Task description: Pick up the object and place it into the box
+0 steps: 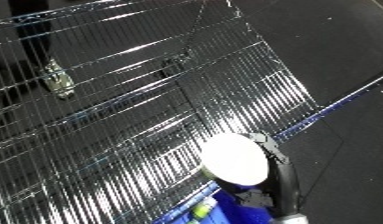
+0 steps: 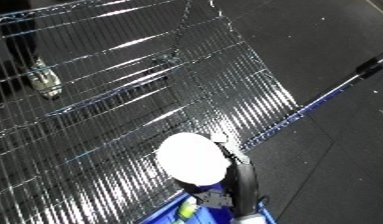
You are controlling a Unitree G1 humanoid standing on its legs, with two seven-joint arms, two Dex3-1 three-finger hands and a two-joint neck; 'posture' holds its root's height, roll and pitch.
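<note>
A round white object (image 1: 233, 157), bright with glare, is at the lower middle of both views, just over the near rim of a wire-mesh bin (image 1: 152, 110). My right hand (image 1: 278, 167) comes up from the bottom edge, its black fingers curled round the object's right side. A dark blue part (image 1: 242, 189) shows under the white disc. My left hand shows in neither view.
A small pale item (image 1: 56, 77) shows through the mesh of the wire bin at the far left. A blue-edged rail (image 1: 334, 107) runs along the bin's right side over dark floor (image 1: 338, 45). Blue material with a yellow-green item (image 1: 203, 207) sits at the bottom edge.
</note>
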